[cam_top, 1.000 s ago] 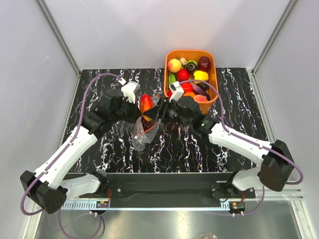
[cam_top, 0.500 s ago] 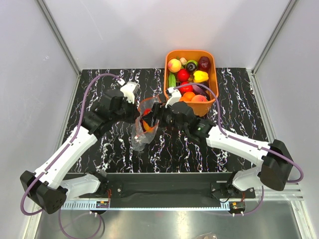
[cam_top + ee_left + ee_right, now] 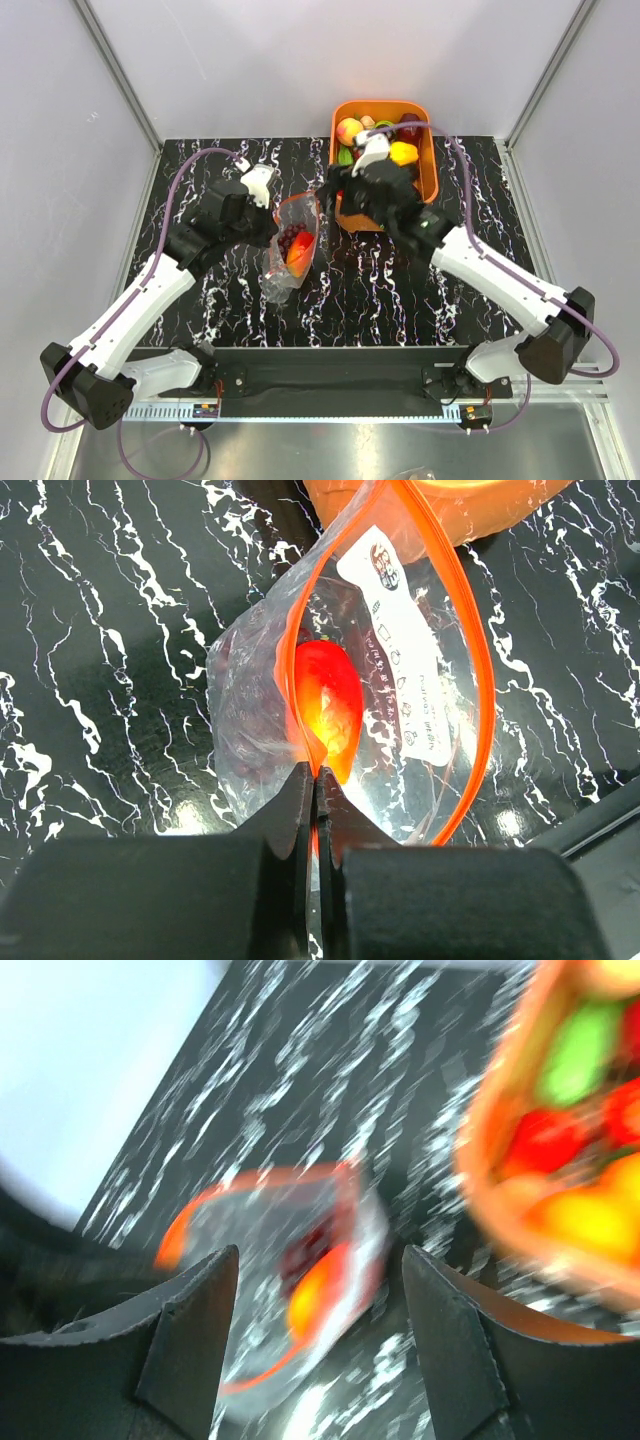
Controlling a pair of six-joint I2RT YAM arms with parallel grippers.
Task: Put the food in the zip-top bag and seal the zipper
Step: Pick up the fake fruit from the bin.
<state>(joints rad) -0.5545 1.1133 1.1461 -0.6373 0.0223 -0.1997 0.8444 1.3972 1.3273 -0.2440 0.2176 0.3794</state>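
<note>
Orange zipper (image 3: 491,710) of the zip-top bag (image 3: 400,680) is pinched tight in the left claw (image 3: 315,780); only its close camera shows that. Just beyond, two foods sit inside: one red-yellow fruit (image 3: 328,705), one grape bunch (image 3: 289,238). Right claw (image 3: 318,1255) gapes wide, empty, by the basket (image 3: 433,170).

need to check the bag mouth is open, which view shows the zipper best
Left wrist: the zipper fills the frame as a sharp, open orange loop, with the left tool pinching its near end. Top external shows it small; right wrist shows it motion-blurred.
</note>
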